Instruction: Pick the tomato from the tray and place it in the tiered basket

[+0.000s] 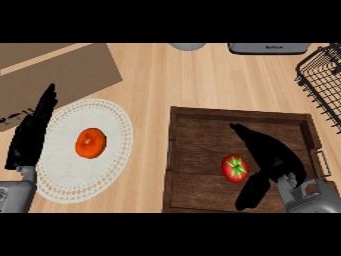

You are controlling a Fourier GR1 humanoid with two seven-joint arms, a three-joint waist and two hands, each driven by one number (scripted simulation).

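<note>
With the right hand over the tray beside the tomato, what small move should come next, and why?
Probably shift the right hand slightly left and curl it round the tomato. The hand is open, the tomato sits uncovered on the wooden tray, and the tiered basket waits at the far right.

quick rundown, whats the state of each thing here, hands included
tomato: lying in the wooden tray, not lifted
right hand: open, over the tray beside the tomato
left hand: open, resting at the left edge
orange fruit: on the white doily
tiered basket: nothing seen inside
</note>
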